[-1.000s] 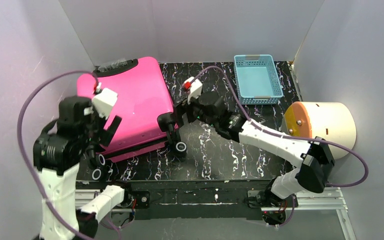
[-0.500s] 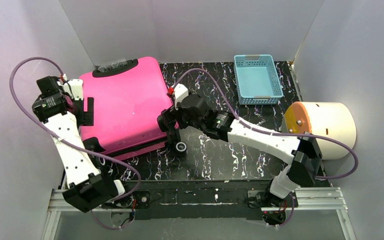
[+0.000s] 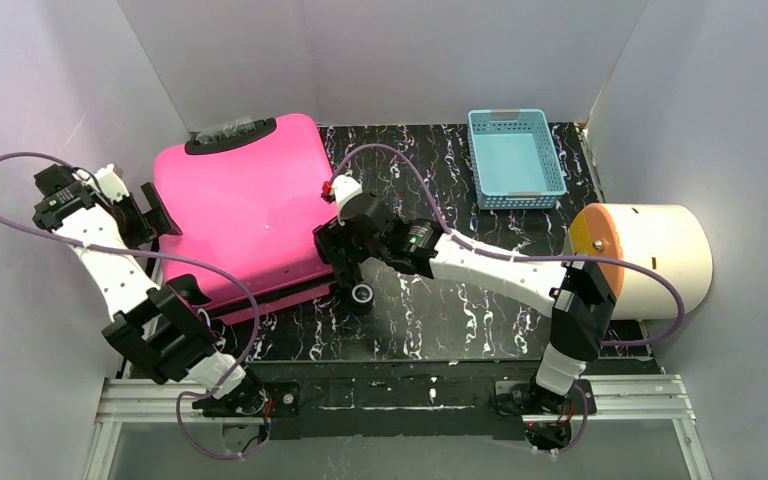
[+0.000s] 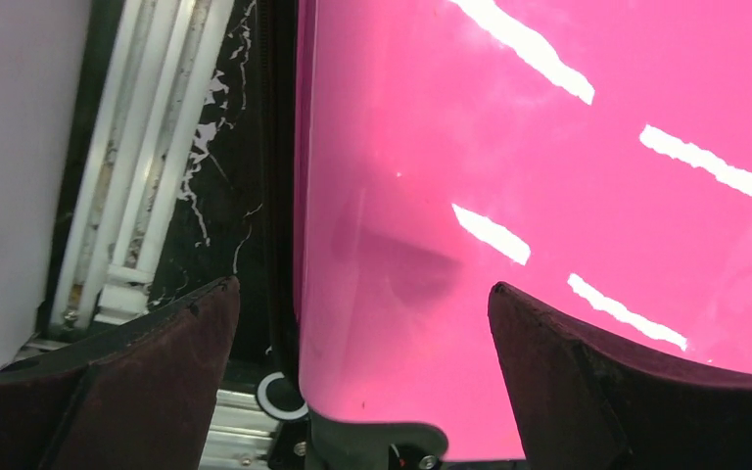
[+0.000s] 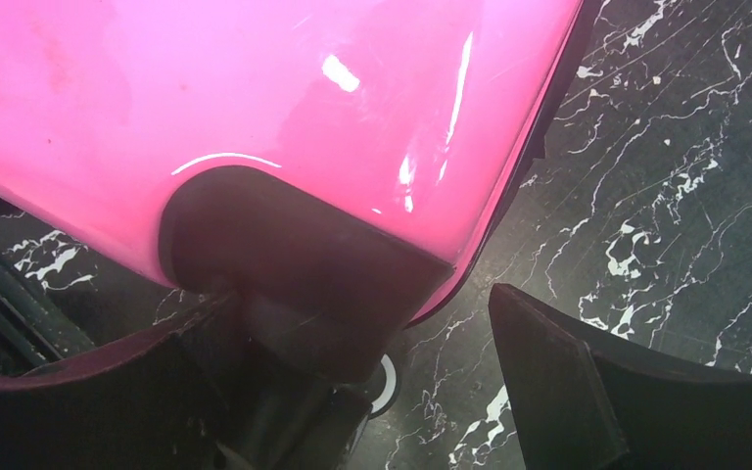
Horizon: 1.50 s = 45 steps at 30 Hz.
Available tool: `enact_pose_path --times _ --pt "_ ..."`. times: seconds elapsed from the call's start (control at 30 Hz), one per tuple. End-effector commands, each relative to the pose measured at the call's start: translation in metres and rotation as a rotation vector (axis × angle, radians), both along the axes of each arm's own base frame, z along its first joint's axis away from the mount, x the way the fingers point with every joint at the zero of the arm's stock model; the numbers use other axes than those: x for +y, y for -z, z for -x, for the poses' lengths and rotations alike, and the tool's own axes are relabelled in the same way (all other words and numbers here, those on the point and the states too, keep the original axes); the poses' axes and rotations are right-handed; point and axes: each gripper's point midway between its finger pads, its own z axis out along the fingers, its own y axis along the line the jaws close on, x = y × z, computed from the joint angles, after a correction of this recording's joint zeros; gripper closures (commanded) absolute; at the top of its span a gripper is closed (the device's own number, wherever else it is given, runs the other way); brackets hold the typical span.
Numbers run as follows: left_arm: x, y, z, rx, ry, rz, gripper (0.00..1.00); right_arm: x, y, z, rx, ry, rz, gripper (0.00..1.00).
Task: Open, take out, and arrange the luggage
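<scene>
- Left pincer [image 3: 150, 213] – fingers spread wide at the luggage's left edge. The wrist view shows the pink shell and its dark seam sitting between the two pads, with nothing pinched.
- Luggage [image 3: 250, 215] – lies flat and shut on the table [image 3: 440, 310], back-left, with the black handle [image 3: 230, 135] toward the rear wall and the wheels toward the arms.
- Step in hand, by the look of it: opening it. To do it well, the left pincer should catch the seam or zip line rather than the slick shell, which gives little grip. The lid should then go up slowly while the other arm pins the base so the case doesn't slide or roll.
- Contents: not visible, since the shell is shut – can't tell what's inside.
- Right pincer [image 5: 357, 299] – also spread, at the near-right corner of the case. The black wheel housing sits in the gap and crowds one finger, and a wheel [image 3: 362, 293] shows just below. It's a good spot for bracing, but a squeeze on the wheel itself may let it spin out.
- Light-blue basket [image 3: 522, 201] – back-right, well apart from the case, upright w/ nothing showing inside. Prob. the place for whatever comes out.
- Cream cylinder [image 3: 660, 255] – far right, on its side w/ the orange end facing left. Interior hidden.
</scene>
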Motion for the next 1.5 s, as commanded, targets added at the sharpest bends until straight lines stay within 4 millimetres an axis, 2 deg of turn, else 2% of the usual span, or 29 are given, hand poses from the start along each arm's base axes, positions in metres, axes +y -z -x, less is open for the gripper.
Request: enact_pose_path --times 0.0,0.13,0.23,0.4,0.53,0.63,0.73,0.87,1.0,1.17,1.23,1.33,1.4,1.47 --pt "-0.011 0.015 -0.012 -0.021 -0.020 0.141 0.02 0.008 -0.014 0.001 0.038 0.012 -0.040 0.02" --pt "-0.014 0.039 -0.013 0.001 -0.017 0.179 0.02 0.017 -0.022 0.011 0.082 -0.017 -0.086 0.02" --pt "-0.018 0.047 -0.015 0.009 -0.010 0.225 0.02 0.024 -0.024 0.016 0.102 -0.039 -0.103 0.02" --pt "-0.034 0.042 -0.018 -0.027 0.015 0.292 0.02 0.024 0.003 0.016 0.127 -0.042 -0.051 0.02" --pt "-0.029 0.044 -0.013 -0.013 0.028 0.238 0.02 0.023 0.021 0.015 0.135 -0.032 -0.021 0.02" --pt "-0.033 0.049 -0.012 0.000 0.045 0.250 0.03 0.018 0.029 0.007 0.104 -0.011 0.023 0.02" --pt "-0.054 0.048 -0.006 -0.003 0.115 0.240 0.05 -0.006 0.031 -0.021 0.037 0.081 0.107 0.02" --pt "-0.103 0.031 0.008 -0.036 0.291 0.196 0.03 -0.056 0.028 -0.078 0.009 0.209 0.113 0.03" --pt "-0.146 0.013 0.034 -0.036 0.456 0.200 0.02 -0.112 0.029 -0.135 -0.013 0.332 0.152 0.03" --pt "-0.190 -0.023 0.072 -0.124 0.691 0.208 0.02 -0.171 0.034 -0.198 -0.016 0.438 0.190 0.02" --pt "-0.198 -0.032 0.087 -0.148 0.776 0.185 0.02 -0.194 0.029 -0.227 -0.016 0.473 0.177 0.02" --pt "-0.195 -0.034 0.095 -0.149 0.861 0.130 0.02 -0.211 0.028 -0.255 0.008 0.471 0.181 0.03" --pt "-0.190 -0.029 0.095 -0.129 0.919 0.103 0.02 -0.208 0.024 -0.251 0.019 0.427 0.199 0.03" --pt "-0.181 -0.023 0.092 -0.102 0.964 0.062 0.03 -0.195 0.010 -0.238 -0.012 0.366 0.156 0.04"
